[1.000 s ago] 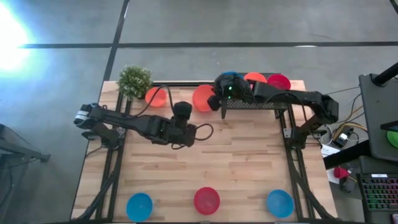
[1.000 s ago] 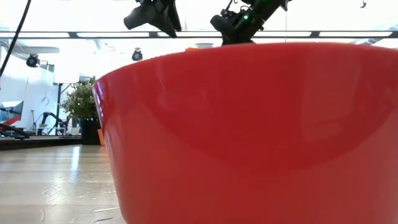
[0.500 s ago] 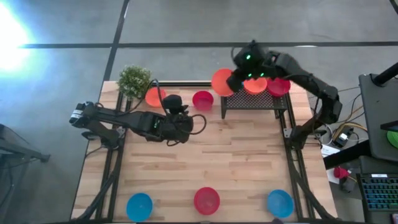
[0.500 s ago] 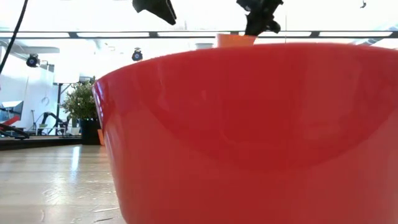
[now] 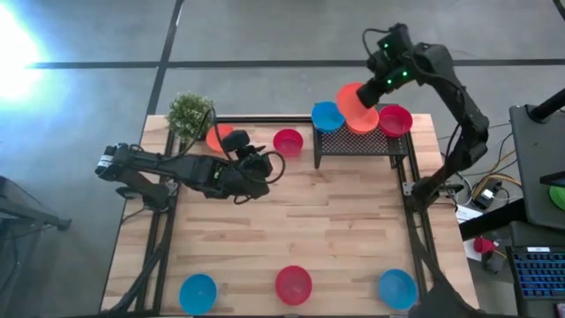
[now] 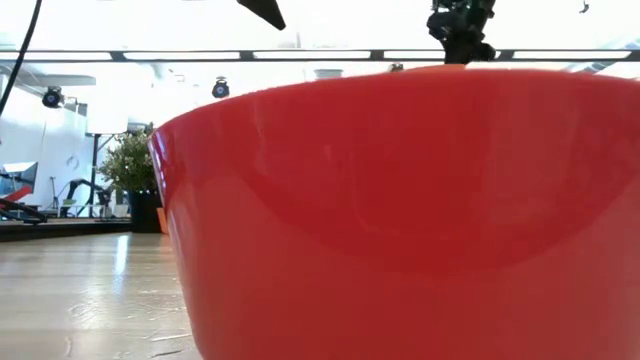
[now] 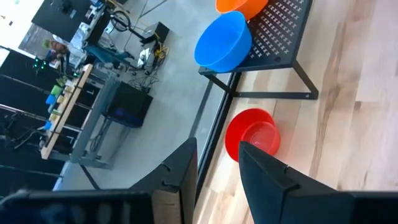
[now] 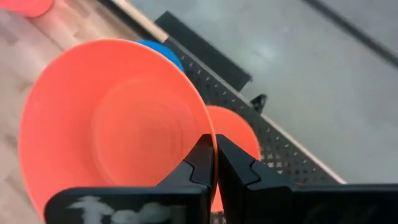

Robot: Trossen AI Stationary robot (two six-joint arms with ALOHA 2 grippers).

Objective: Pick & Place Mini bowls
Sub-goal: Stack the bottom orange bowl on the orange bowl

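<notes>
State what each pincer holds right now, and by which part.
The right pincer is shut on the rim of an orange mini bowl, held up above the black mesh rack. The left pincer is open over the table and holds nothing.

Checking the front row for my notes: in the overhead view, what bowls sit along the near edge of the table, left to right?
Blue bowl → red bowl → second blue bowl.
</notes>
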